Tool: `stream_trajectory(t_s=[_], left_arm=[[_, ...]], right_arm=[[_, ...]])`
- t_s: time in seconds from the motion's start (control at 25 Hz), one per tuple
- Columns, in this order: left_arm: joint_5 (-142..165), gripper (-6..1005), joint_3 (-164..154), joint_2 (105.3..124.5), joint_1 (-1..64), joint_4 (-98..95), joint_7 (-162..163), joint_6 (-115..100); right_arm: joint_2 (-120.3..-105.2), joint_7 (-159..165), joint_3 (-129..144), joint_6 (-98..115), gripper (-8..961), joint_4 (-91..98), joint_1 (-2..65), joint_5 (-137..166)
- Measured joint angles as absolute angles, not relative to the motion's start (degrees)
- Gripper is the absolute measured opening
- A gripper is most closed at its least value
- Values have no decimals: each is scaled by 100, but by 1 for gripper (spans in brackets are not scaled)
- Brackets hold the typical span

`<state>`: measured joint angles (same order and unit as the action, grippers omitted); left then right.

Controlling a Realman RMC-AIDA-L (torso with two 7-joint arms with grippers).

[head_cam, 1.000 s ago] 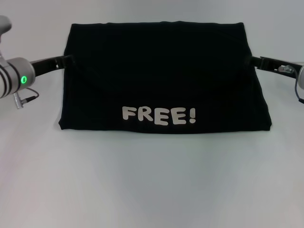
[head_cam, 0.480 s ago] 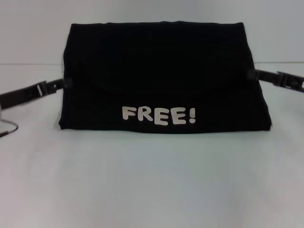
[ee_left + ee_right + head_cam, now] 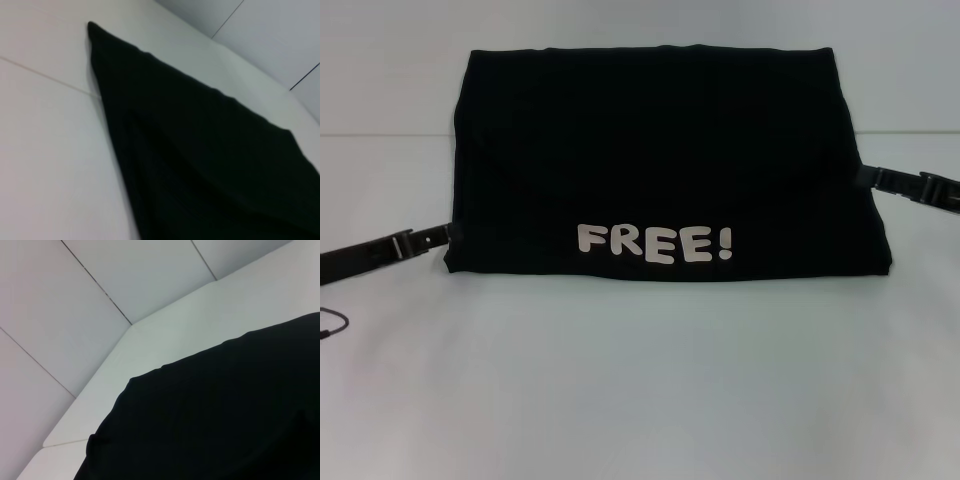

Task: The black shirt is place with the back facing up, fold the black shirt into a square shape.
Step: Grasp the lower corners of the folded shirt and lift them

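1. Left gripper (image 3: 448, 234) touches the near-left corner of the black shirt (image 3: 665, 160); I cannot tell if it grips the cloth.
2. Shirt lies folded in the middle of the white table (image 3: 640, 380), its "FREE!" print (image 3: 655, 243) facing up.
3. Right gripper (image 3: 860, 176) is at the right edge, grip also unclear.
4. For a good square, both sides should probably be taken at equal height.
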<state>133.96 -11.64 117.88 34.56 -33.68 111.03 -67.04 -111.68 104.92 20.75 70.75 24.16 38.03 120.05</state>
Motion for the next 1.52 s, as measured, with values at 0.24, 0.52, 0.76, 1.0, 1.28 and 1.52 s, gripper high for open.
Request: stream_trajectory(t_s=[0.24,0.52,0.76,1.0,1.28,1.52], left_arm=[[13384,710,-1650,11849,3527,-3155,11095,-6070],[13331,698,-1925,11874,3604,-3094,11088,-5914],[13352,687,-1971,11874,3619,-3093,11083,-5953],[13385,677,-2071,11874,3625,-3093,11082,-5829],[13438,442,-2131,11883,3623,-3093,11088,-5802],[13440,164,-2128,11883,3621,-3099,11089,-5778]], right_arm=[[-11195,10463,2090,6935,612,2417,3849,12005],[-11204,10467,2097,6873,609,2417,3861,12005],[-11206,10462,2080,6872,607,2422,3858,12006],[-11206,10453,2079,6873,609,2426,3858,12006],[-11206,10451,2094,6891,607,2426,3838,12006],[-11176,10479,2159,6890,596,2426,3813,12037]])
